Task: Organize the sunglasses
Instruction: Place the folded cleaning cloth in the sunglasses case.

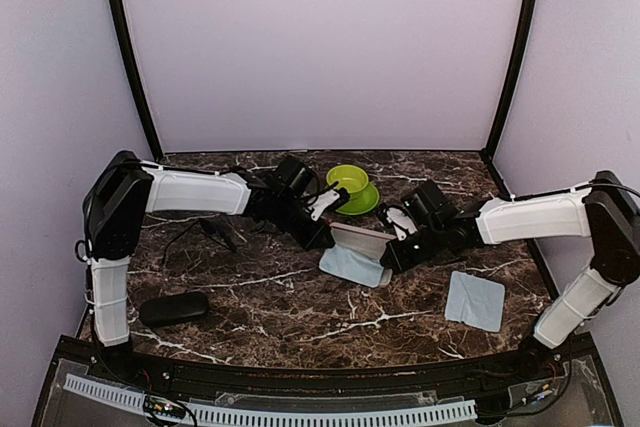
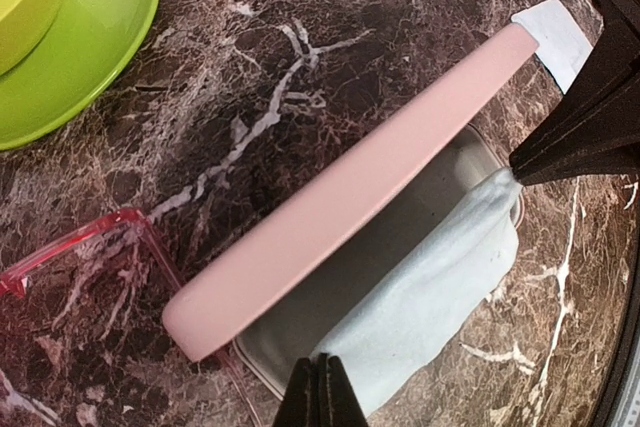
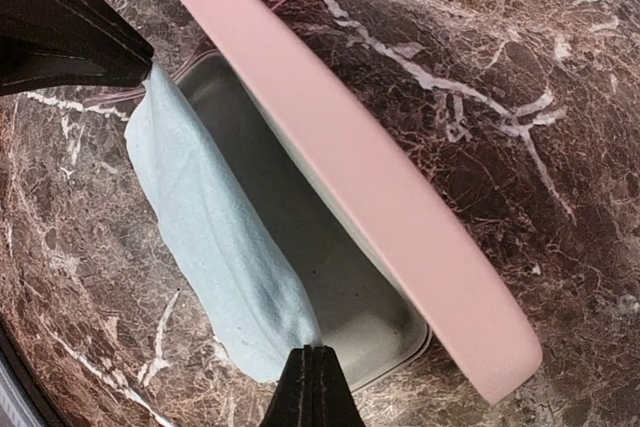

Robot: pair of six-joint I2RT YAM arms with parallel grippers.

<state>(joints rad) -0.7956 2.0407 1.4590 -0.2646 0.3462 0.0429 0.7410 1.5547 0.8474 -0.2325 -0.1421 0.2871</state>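
Both sets of fingers are pressed together on the same thing. My left gripper (image 2: 320,394) pinches one end of the blue cloth (image 2: 430,297) and my right gripper (image 3: 312,384) the other, so it hangs stretched between them. It runs along the long axis of the open pink case (image 2: 350,197), just over the tray.

The red sunglasses (image 2: 70,244) lie on the table behind the raised lid – the far side from both fingertips, and nearer my left arm. The black sunglasses (image 1: 216,233) sit well apart to the left, under that arm's forearm (thin and hard to make out from above).

My read is that the cloth goes down into the tray first, then the left arm reaches past the lid for the red pair.

The count:
- two pairs of sunglasses
- two cases – the pink one open, the black case (image 1: 173,308) shut
- two cloths, the second cloth (image 1: 475,300) flat on the right
- one green bowl (image 1: 347,179) on one green plate (image 1: 366,201)
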